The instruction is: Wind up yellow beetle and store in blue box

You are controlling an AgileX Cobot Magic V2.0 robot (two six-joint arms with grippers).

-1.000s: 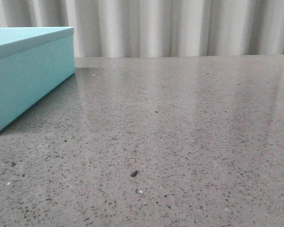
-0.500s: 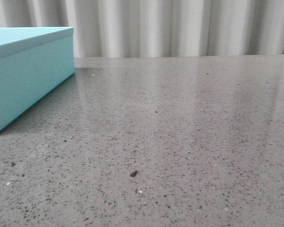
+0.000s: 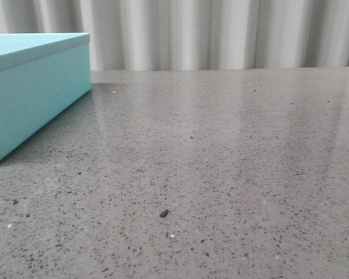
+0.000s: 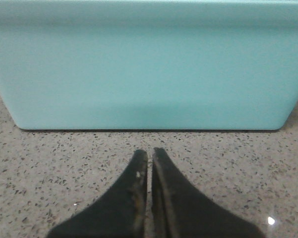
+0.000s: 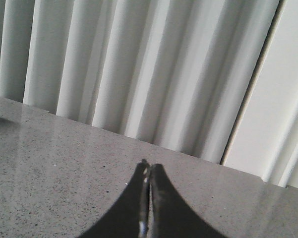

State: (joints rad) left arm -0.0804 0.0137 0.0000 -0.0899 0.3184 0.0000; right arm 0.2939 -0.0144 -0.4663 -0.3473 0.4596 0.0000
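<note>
Front view: lidded box on surface. Left gripper, pressed together and empty, points at box side, just short of it. Right gripper likewise, well apart from box. Beetle not visible.

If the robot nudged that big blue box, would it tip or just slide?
The blue box looks broad and sits flat, so it would probably slide rather than tip. The polished table likely offers little grip. Its smooth sides may be slippery for pinching.
</note>
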